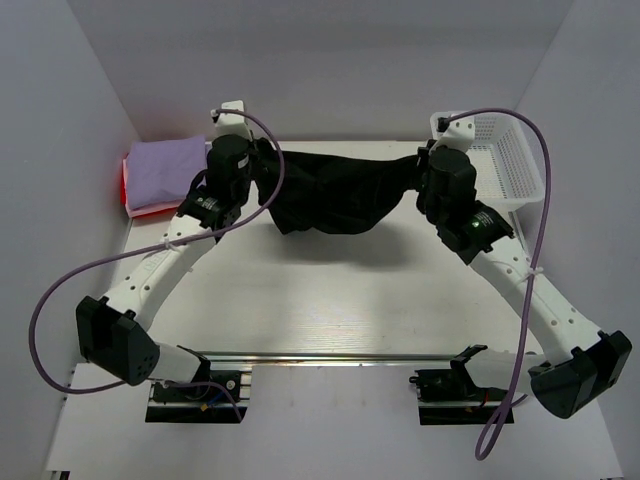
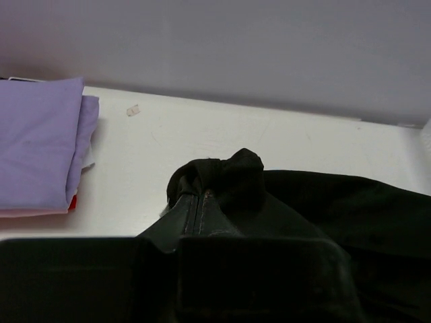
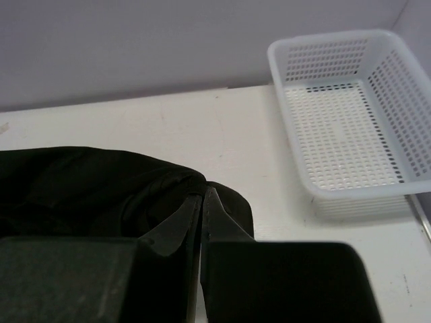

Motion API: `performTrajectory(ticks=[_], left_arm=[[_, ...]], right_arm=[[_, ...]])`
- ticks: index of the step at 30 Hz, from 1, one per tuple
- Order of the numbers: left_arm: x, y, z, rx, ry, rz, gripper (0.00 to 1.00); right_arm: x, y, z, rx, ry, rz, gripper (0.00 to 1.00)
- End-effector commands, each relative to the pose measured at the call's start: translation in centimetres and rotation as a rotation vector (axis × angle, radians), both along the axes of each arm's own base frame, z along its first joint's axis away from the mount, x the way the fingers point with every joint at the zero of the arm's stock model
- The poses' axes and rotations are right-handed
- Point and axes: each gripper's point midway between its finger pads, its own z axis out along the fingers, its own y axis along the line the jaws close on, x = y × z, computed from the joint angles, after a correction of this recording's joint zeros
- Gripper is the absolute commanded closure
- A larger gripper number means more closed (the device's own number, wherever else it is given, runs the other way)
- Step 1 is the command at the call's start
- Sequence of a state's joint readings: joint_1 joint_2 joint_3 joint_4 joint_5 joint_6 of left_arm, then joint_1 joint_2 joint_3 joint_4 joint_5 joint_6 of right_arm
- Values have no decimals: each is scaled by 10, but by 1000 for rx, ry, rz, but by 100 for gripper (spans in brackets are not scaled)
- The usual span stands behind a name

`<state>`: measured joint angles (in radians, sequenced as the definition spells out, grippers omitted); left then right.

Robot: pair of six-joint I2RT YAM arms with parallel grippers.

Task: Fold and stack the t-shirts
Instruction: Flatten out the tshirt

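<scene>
The black t-shirt [image 1: 335, 190] hangs stretched between my two grippers above the far part of the table and sags in the middle. My left gripper [image 1: 262, 152] is shut on its left end; in the left wrist view the cloth [image 2: 222, 171] bunches at the fingertips. My right gripper [image 1: 425, 160] is shut on its right end; in the right wrist view the cloth [image 3: 101, 182] is pinched at the tips. The lavender-purple t-shirt [image 1: 162, 168] lies folded at the far left on top of the red-pink t-shirt [image 1: 126, 182], of which only an edge shows.
A white mesh basket [image 1: 500, 160] stands at the far right, empty in the right wrist view [image 3: 343, 114]. White walls close the table on the left, back and right. A small scrap [image 2: 133, 110] lies near the back wall.
</scene>
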<state>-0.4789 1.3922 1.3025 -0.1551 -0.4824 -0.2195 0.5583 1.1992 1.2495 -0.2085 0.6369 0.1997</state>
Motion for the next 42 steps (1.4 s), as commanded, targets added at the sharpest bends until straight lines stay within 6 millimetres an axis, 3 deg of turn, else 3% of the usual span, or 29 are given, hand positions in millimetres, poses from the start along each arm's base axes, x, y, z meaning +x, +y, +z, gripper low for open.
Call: performTrajectory(ticks=[1, 10, 13, 15, 17, 18, 20, 21, 24, 26, 28, 29, 31, 34, 35, 37, 41, 42], left_arm=[[-9, 4, 45, -76, -75, -47, 100], [-58, 11, 84, -119, -179, -155, 100], [-87, 12, 107, -130, -255, -229, 100], [-108, 22, 127, -133, -310, -230, 100], [-121, 33, 134, -120, -323, -208, 100], [-128, 37, 136, -112, -328, -208, 100], [-148, 43, 148, -111, -365, -228, 100], [-155, 43, 153, -117, -382, -244, 100], [-171, 39, 163, -129, -428, -307, 100], [-173, 38, 165, -128, -428, -316, 100], [-169, 40, 161, -123, -407, -292, 100], [-160, 50, 153, -130, -364, -216, 100], [-142, 67, 134, -144, -295, -68, 100], [-117, 84, 96, -145, -175, 114, 100], [-110, 85, 90, -144, -156, 141, 100], [-96, 77, 66, -123, -103, 142, 100], [-52, 61, -6, -69, 50, 175, 100], [-46, 63, -18, -55, 76, 206, 100]], right_arm=[[-5, -24, 40, -2, -98, -96, 100], [-42, -28, 89, 41, -227, 24, 100], [-68, -23, 110, 90, -291, 132, 100], [-84, -17, 125, 124, -326, 209, 100], [-101, -18, 139, 148, -369, 261, 100], [-120, -23, 152, 166, -425, 293, 100], [-131, -19, 154, 167, -445, 345, 100], [-147, -22, 163, 180, -490, 377, 100], [-160, -15, 166, 179, -499, 452, 100], [-168, -12, 168, 173, -486, 491, 100], [-162, -27, 168, 196, -480, 398, 100], [-160, -33, 165, 202, -469, 362, 100], [-147, -68, 154, 217, -444, 144, 100], [-132, -102, 122, 198, -376, -105, 100], [-122, -98, 95, 165, -319, -122, 100], [-108, -90, 67, 136, -253, -128, 100], [-62, -44, -42, 48, 1, -53, 100], [-55, -44, -54, 25, 25, -76, 100]])
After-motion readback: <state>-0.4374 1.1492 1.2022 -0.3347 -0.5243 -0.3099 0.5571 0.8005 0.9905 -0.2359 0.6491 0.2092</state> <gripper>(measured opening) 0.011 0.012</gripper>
